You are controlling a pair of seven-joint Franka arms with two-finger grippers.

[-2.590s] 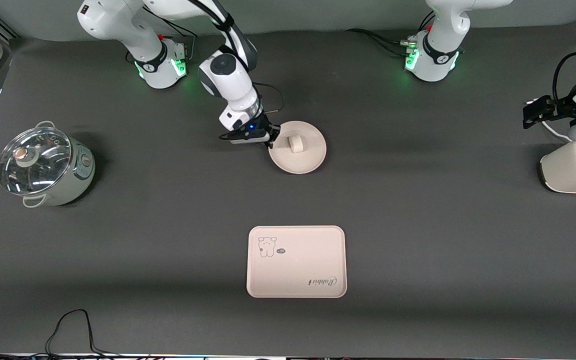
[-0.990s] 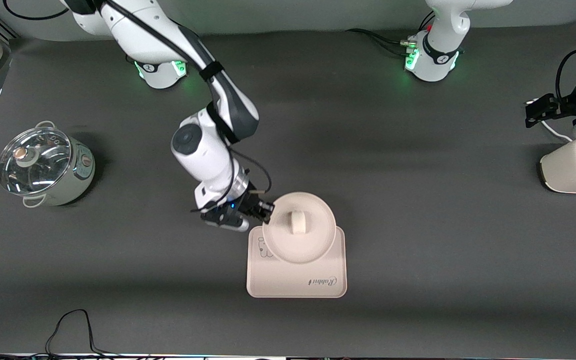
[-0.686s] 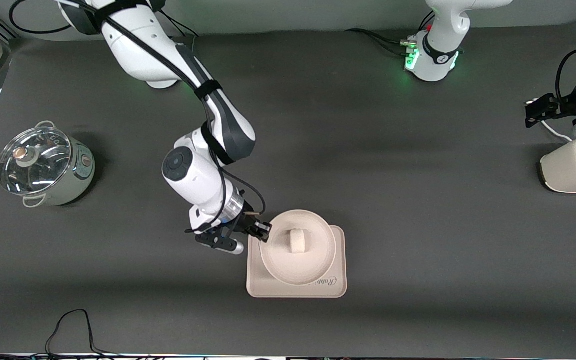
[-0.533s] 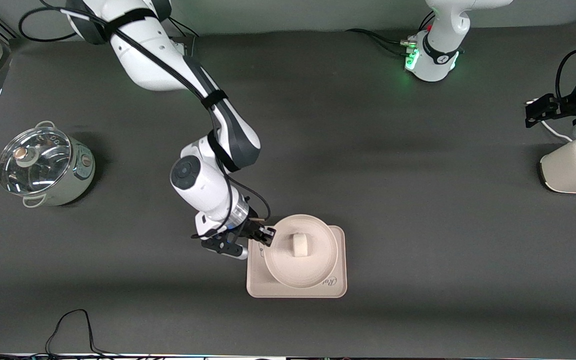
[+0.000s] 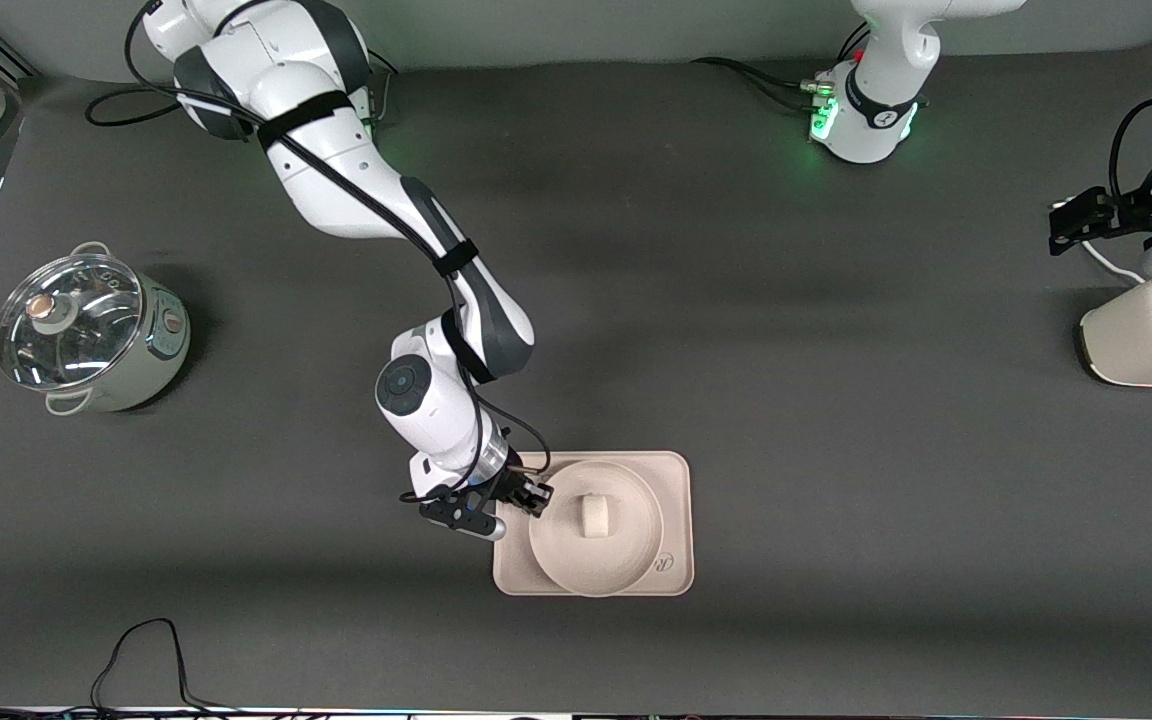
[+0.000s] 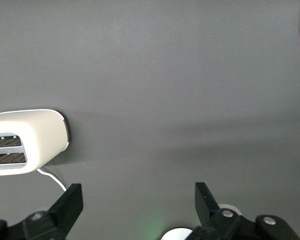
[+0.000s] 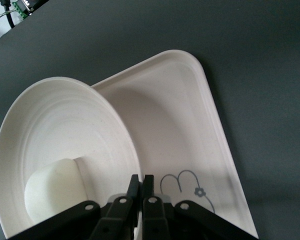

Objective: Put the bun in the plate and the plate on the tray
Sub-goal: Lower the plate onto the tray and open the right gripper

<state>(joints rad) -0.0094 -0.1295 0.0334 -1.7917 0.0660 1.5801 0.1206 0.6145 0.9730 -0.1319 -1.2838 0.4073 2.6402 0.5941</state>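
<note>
Low in the centre of the front view we see the tray [image 5: 674,480], and the plate [image 5: 626,560] sits on it, covering most of its surface and reaching to the tray's lower edge. The bun [image 5: 594,515] rests in the middle of the plate.

The right gripper [image 5: 534,497] is at the plate's rim, on the side toward the right arm's end of the table, its jaws pinching that rim. In the right wrist view the fingers [image 7: 140,192] are pressed close together on the plate's edge [image 7: 117,125], with the bun [image 7: 55,187] in the lower left of the frame and the tray [image 7: 190,115] lying under the plate, part of its drawing showing.

The left arm waits at the right edge of the front view. Its gripper [image 6: 137,202] hangs with jaws spread wide above the dark table [image 6: 165,75], near a white toaster [image 5: 1151,340].

A lidded pot [image 5: 86,330] stands at mid-left of the front view.
</note>
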